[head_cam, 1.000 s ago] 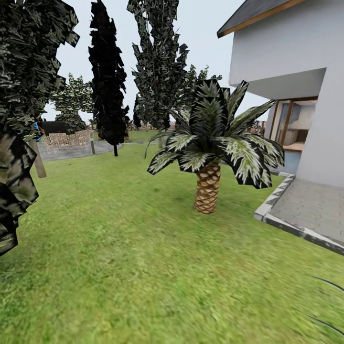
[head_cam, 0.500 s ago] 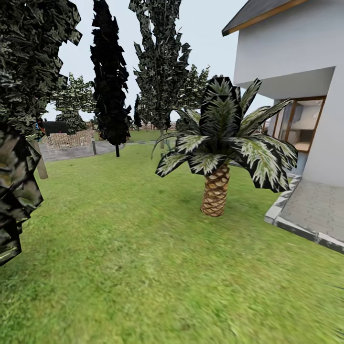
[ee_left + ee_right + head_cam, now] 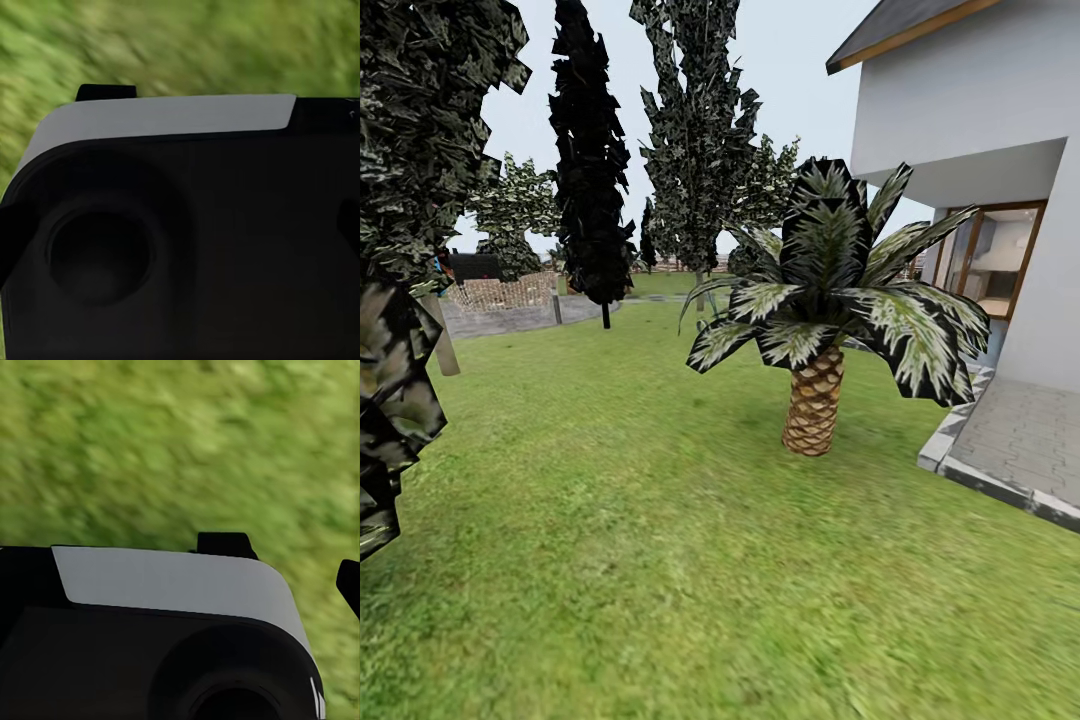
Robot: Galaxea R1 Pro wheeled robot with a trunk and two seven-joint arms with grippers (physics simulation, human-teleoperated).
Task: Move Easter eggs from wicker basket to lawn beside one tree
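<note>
The lawn spreads out ahead as bright green grass, and it also shows blurred in the left wrist view and the right wrist view. A tree with a slim pale trunk and dark blocky leaf clumps stands at the left edge, its foliage hanging close to the camera. The Easter eggs and the wicker basket are out of view. Each wrist view has a dark rounded part of the robot with a white edge in front of the grass.
A short palm with a scaly trunk stands right of centre. Narrow black conifers rise behind. A white house with a grey paved patio and stone kerb bounds the right. A grey path and a low brown fence lie far left.
The whole picture has shifted, so the camera has moved: the palm and house now sit a little further right. The things themselves have not moved.
</note>
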